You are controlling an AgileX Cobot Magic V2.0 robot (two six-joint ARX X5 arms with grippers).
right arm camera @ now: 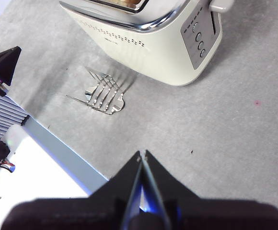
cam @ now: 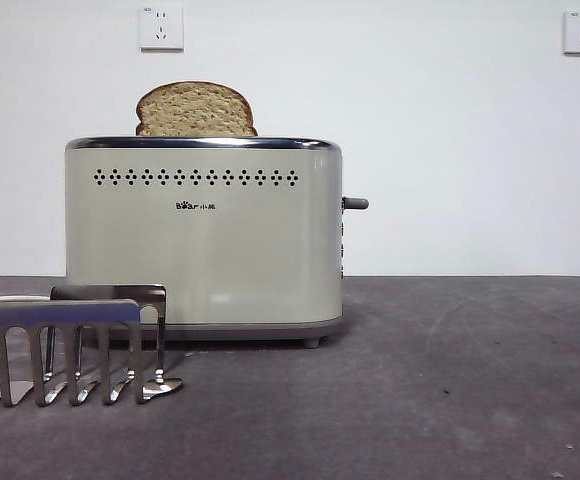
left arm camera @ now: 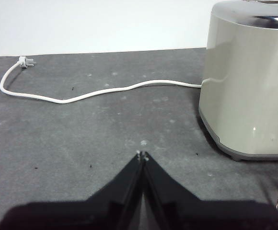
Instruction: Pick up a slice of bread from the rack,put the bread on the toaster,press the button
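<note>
Pressing tip to tip with nothing between them, jaws of the left gripper (left arm camera: 142, 155) closed and empty above bare dark tabletop (left arm camera: 81, 143), near the toaster's end wall but not touching it. Likewise pinched together and holding nothing, jaws of the right gripper (right arm camera: 142, 154), raised above the table and looking down on the toaster's control end, well apart from it. Beyond the left gripper, a white power cord (left arm camera: 100, 91) snaking across the table from the toaster (left arm camera: 249, 81) to an unplugged plug (left arm camera: 24, 62) lying near the table's far edge. Below the right gripper, the rack (right arm camera: 102, 92) standing empty just beside the toaster's long holed face, not touching it in that view. Seated in the toaster's top slot, the slice of bread (cam: 196, 110), upright, domed crust and speckled crumb standing clear of the chrome rim, toward the end away from the lever. On the toaster's end panel, a column of round buttons (right arm camera: 199, 40) next to the lever slot, with the grey side lever (cam: 356, 203) jutting out high on that end. From the front, the rack in front of the toaster's lower corner, overlapping it in the picture. On the white wall behind, two sockets (cam: 161, 27).
</note>
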